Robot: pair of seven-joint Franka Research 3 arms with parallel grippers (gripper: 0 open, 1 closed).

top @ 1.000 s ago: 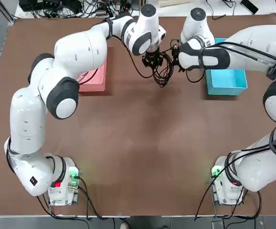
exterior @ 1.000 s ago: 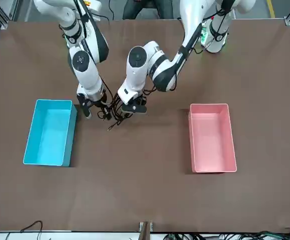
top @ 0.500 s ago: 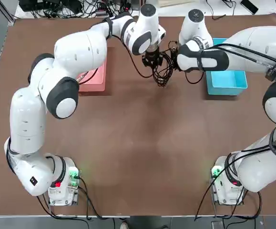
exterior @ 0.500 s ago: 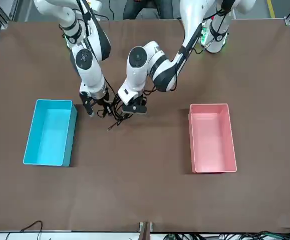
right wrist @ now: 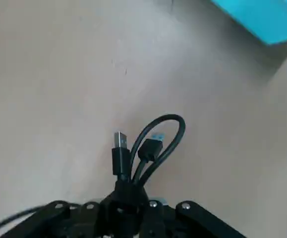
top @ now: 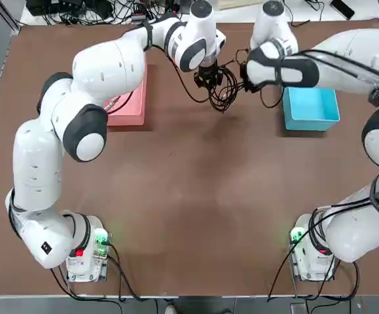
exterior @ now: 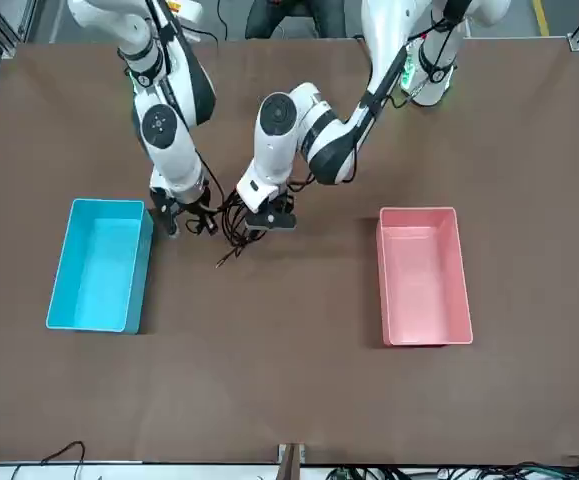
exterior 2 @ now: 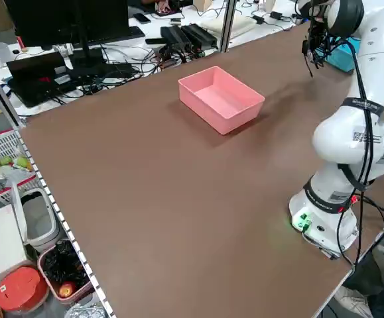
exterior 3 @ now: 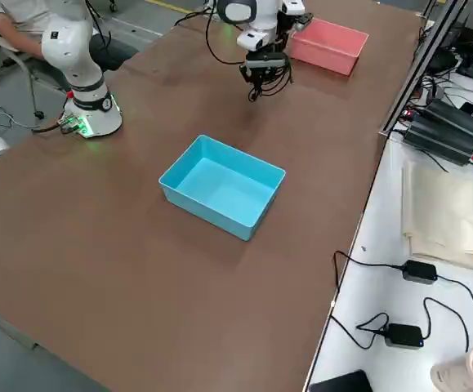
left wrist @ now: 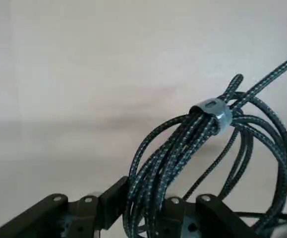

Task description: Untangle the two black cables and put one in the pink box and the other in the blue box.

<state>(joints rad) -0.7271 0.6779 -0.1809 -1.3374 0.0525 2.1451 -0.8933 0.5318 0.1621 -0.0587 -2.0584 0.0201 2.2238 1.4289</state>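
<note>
The two black cables hang as one tangled bunch between my grippers, over the far middle of the table. My left gripper is shut on a braided coil bound by a grey clip. My right gripper is shut on a looped cord with two plug ends. In the front view the bunch dangles between the right gripper and the left gripper. The pink box lies on the left arm's side. On the right arm's side is the blue box. I see nothing inside either box.
Both arm bases stand at the near edge. Equipment wires lie beyond the far edge. A seated person is by the right arm's base. Brown tabletop stretches between the boxes and the bases.
My right gripper has closed on the plug-end cord. Both grippers have shifted slightly toward the far edge with the bunch between them.
</note>
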